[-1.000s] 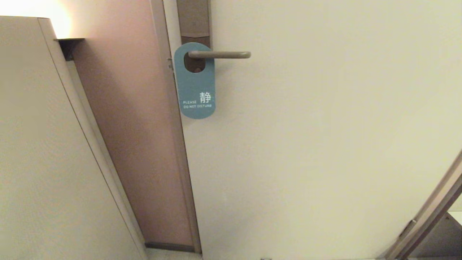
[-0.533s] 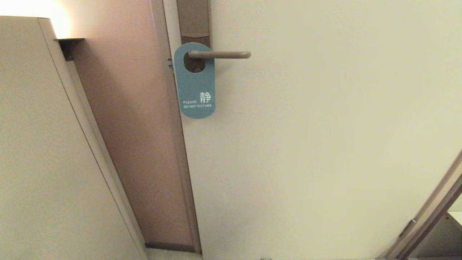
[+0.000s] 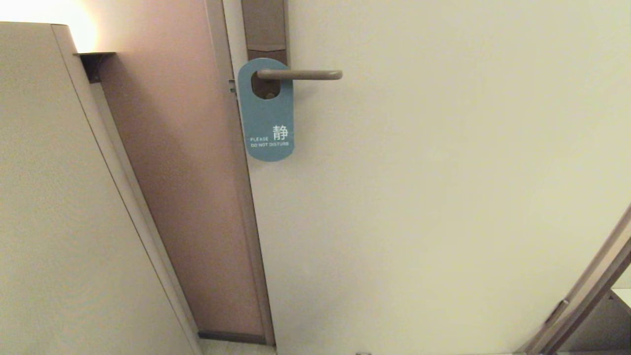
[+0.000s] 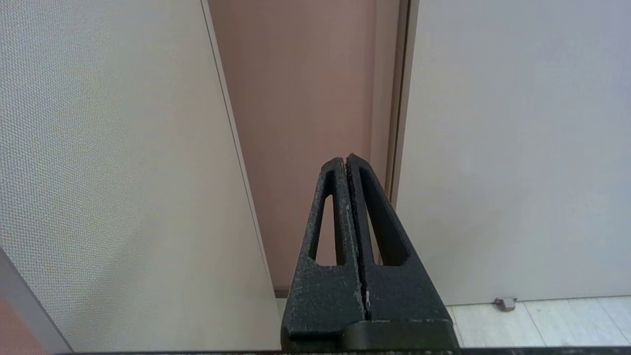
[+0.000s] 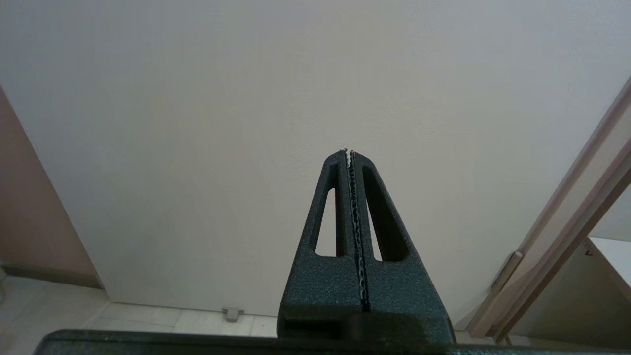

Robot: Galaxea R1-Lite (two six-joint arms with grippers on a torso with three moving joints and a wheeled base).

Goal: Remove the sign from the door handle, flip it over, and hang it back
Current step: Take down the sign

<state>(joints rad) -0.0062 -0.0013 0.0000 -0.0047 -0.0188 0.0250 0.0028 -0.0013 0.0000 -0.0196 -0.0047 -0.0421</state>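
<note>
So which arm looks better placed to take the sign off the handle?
Probably left. The sign hangs left of centre on the door handle, and the shut left hand faces that door edge; the shut right hand faces bare door.

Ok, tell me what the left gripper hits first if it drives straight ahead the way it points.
Probably the pinkish wall panel in the recess beside the door; the shut left gripper aims at it, close to the door frame. Depth is unclear, so the frame edge might come first.

Pale door (image 3: pixel 443 197), pinkish wall (image 3: pixel 187 197), small floor doorstop (image 5: pixel 230 313).
</note>
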